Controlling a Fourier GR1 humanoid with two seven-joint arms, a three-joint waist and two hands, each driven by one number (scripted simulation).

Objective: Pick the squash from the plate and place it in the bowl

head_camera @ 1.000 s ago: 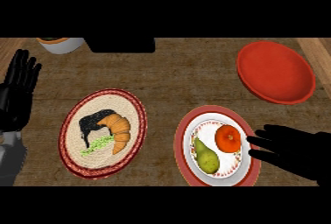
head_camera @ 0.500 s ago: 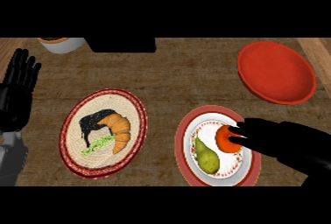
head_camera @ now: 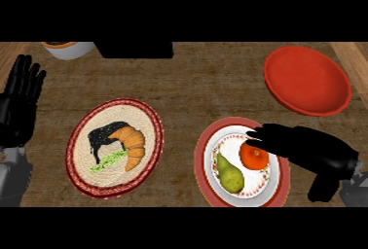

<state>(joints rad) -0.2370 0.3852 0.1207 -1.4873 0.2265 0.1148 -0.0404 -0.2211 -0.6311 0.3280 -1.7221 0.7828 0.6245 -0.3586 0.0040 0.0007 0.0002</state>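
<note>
A pear-shaped green-yellow squash [head_camera: 230, 174] lies on the white, red-rimmed plate [head_camera: 203, 165] at the lower right, next to a round orange fruit [head_camera: 253, 158]. My right hand [head_camera: 309, 148] reaches in from the right over the plate. Its fingers are stretched out across the top of the orange fruit, to the upper right of the squash, and hold nothing. The red bowl [head_camera: 305, 80] stands at the back right, with nothing in it. My left hand [head_camera: 20, 97] rests open at the left edge, fingers up.
A woven red-rimmed plate [head_camera: 79, 146] holds a croissant [head_camera: 133, 146] and dark food left of centre. A white cup [head_camera: 68, 48] and a dark box [head_camera: 135, 49] stand at the back edge. Bare wooden counter lies between the plates and the bowl.
My right hand has moved left from the plate's right rim to over the plate, its fingers now covering the top of the orange fruit. The left hand has stayed still.
</note>
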